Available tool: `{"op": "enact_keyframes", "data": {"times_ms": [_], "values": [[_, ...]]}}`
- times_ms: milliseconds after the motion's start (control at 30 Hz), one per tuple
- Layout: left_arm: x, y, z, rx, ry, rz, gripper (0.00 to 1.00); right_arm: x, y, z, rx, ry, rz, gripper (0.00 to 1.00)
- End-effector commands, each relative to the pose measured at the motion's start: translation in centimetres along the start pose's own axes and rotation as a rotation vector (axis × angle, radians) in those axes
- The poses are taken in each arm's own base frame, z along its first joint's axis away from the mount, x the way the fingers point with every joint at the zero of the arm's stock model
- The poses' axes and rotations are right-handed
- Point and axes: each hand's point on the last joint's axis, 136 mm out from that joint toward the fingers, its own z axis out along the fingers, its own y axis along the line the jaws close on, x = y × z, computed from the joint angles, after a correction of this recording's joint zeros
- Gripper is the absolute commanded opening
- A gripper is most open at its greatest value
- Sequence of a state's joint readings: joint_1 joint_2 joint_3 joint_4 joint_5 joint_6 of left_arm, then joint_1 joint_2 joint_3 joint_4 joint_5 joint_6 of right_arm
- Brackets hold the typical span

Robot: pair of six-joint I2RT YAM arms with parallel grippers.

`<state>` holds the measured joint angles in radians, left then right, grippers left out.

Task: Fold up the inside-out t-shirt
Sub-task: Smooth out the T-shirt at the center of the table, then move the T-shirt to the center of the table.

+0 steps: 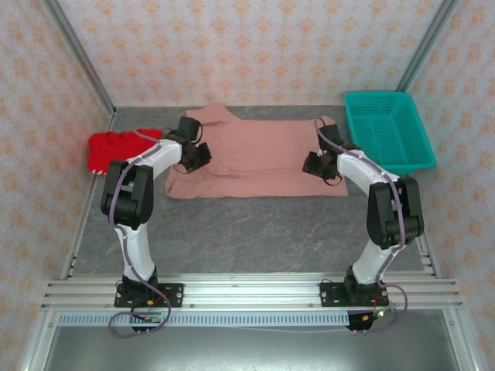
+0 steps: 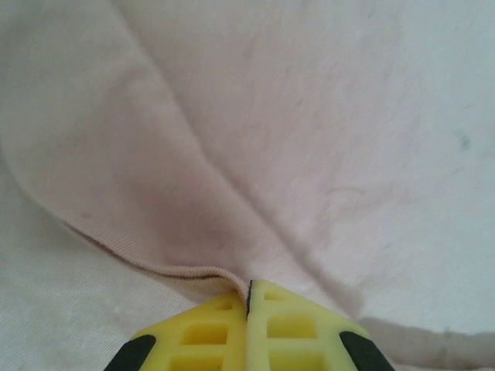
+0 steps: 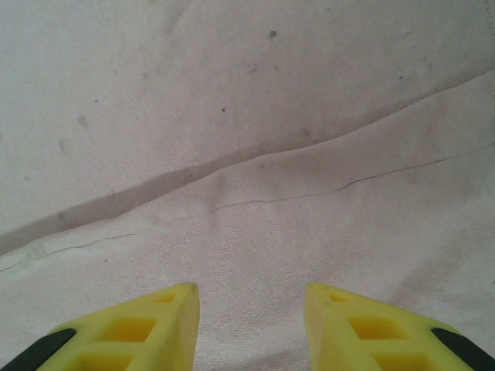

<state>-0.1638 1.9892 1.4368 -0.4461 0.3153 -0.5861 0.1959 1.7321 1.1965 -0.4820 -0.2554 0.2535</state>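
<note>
Left wrist view: the left gripper [image 2: 249, 295] pinches a fold of the t-shirt [image 2: 325, 116] at the table's [image 1: 255, 232] far edge; right wrist view: the right gripper's [image 3: 249, 292] fingers stand spread over it.

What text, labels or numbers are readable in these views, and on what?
No readable text anywhere.
t-shirt: plain pink cloth, no print showing.
basket and red garment: no lettering.
walls: floral pattern, no words.
boards at the arm bases: too small to read.
</note>
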Motion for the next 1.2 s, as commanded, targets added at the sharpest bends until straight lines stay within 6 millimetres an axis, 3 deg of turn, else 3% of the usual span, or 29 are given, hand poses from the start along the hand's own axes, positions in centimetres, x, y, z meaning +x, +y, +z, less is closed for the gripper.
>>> {"op": "enact_keyframes", "data": {"times_ms": [0,133,300,433,533,667,767,967,1167], "values": [[-1.3,-1.5,-0.1,0.017,-0.012,0.02,0.0,0.0,0.0,-0.6,-0.001,-0.018,0.007,0.4],[-3.4,-3.4,1.0,0.057,-0.035,0.012,0.01,0.0,0.0,-0.6,-0.003,-0.017,0.005,0.41],[-5.7,-5.5,2.7,0.082,-0.056,0.02,0.27,0.2,-0.1,-0.7,0.001,-0.017,0.005,0.41],[-7.2,-6.6,2.1,0.092,-0.084,0.052,0.37,0.4,-0.3,-1.0,0.008,-0.02,0.002,0.41],[-7.4,-6.6,0.5,0.081,-0.1,0.077,0.42,0.4,-0.6,-1.3,0.021,-0.025,-0.005,0.41],[-6.2,-4.8,-3.1,0.051,-0.163,0.111,0.46,0.8,-1.5,-1.5,0.063,-0.023,-0.028,0.42],[-4.0,-2.2,-5.1,0.013,-0.19,0.117,0.48,1.4,-2.0,-1.2,0.075,-0.013,-0.039,0.42],[0.2,4.1,-4.2,-0.083,-0.109,0.094,0.48,1.3,-2.2,0.3,0.095,0.006,-0.036,0.42],[3.2,8.9,-3.4,-0.135,-0.061,0.031,0.47,2.8,-5.4,1.7,0.244,0.079,-0.025,0.41]]}}
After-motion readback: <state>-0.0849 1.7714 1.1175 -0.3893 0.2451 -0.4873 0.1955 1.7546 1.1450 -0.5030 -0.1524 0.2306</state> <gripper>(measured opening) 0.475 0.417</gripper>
